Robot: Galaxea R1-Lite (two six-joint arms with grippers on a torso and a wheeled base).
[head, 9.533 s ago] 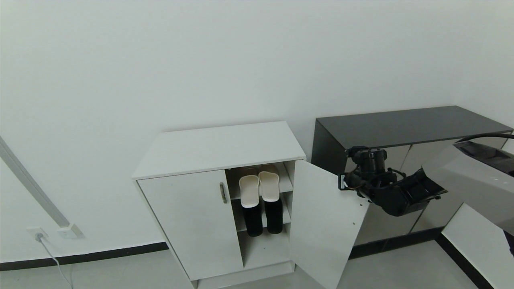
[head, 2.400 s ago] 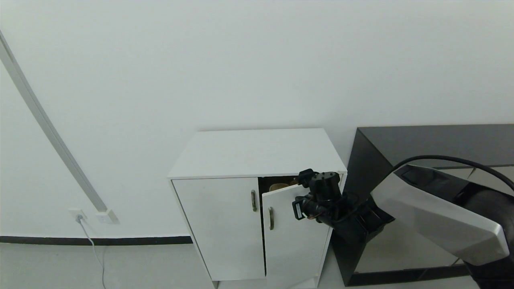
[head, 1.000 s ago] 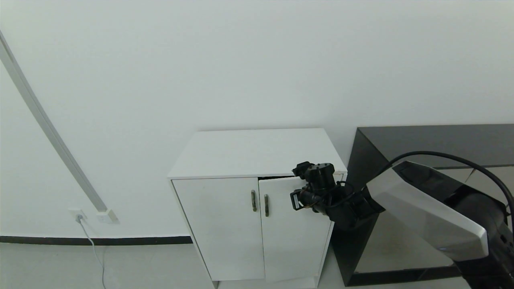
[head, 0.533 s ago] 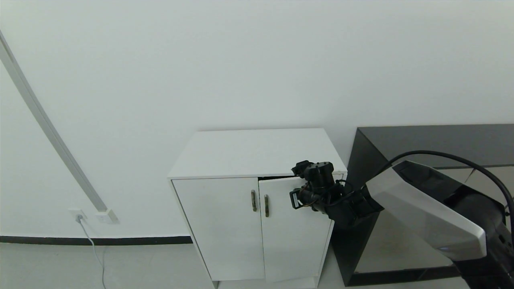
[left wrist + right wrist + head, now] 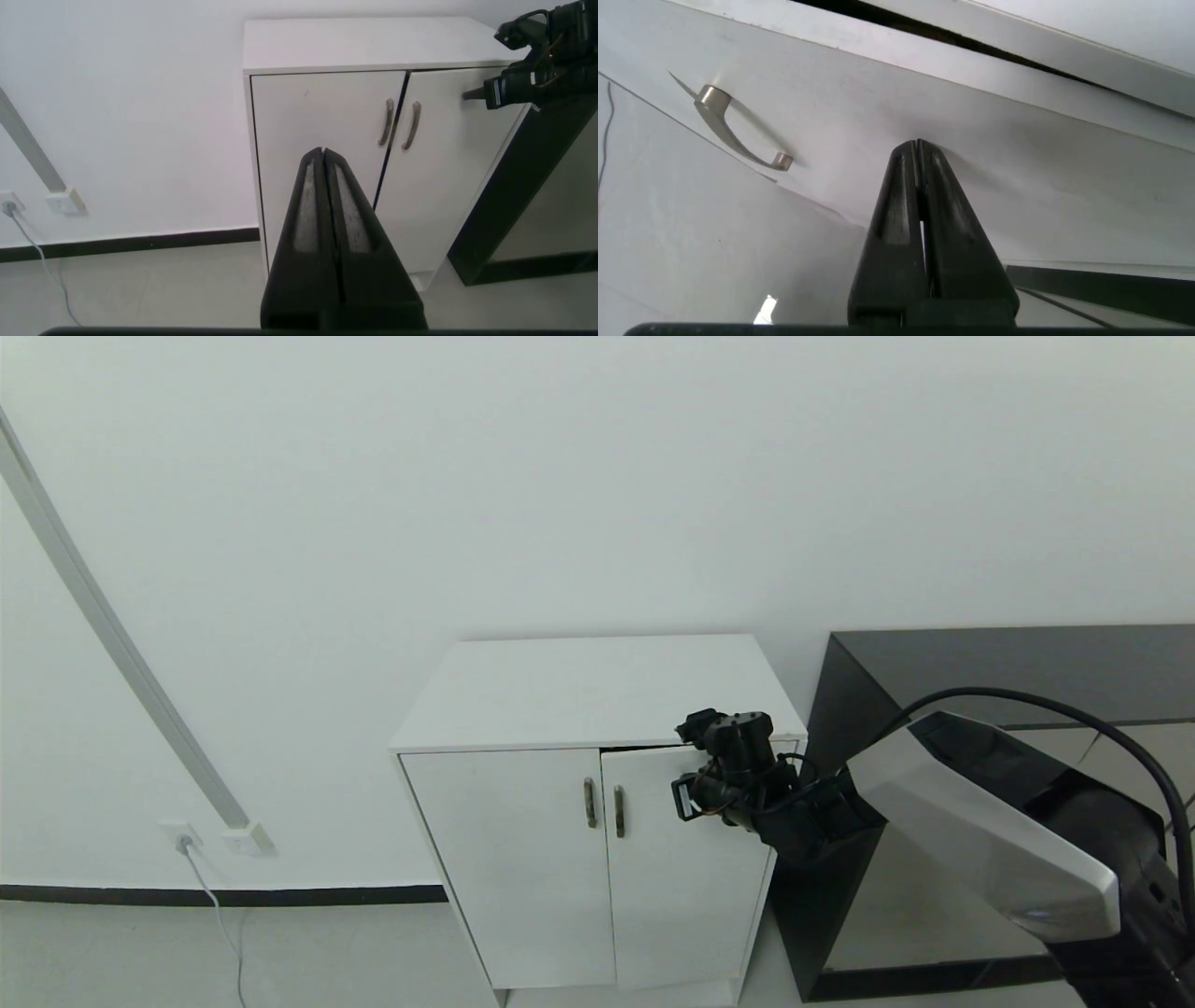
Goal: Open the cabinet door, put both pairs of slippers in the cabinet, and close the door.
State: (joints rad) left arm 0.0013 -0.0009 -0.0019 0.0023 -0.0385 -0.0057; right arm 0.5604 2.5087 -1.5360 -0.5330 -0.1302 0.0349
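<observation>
The white cabinet (image 5: 597, 691) stands against the wall. Its right door (image 5: 681, 896) is almost flush with the left door (image 5: 504, 868), leaving a thin dark gap under the top board. The slippers are hidden behind the doors. My right gripper (image 5: 680, 796) is shut, with its tips pressed flat against the upper part of the right door (image 5: 1046, 187), beside the metal handle (image 5: 743, 131). My left gripper (image 5: 322, 152) is shut on nothing and hangs well back from the cabinet (image 5: 364, 42), facing the two handles.
A black sideboard (image 5: 1008, 658) stands directly right of the cabinet, close to my right arm. On the left wall, a socket with a cable (image 5: 182, 840) and a slanted white conduit (image 5: 112, 635). Grey floor lies in front of the cabinet.
The camera has shifted since the oldest frame. The right door, wide open then with slippers showing, has swung nearly closed under my right gripper. In the last second the gripper crept slightly left.
</observation>
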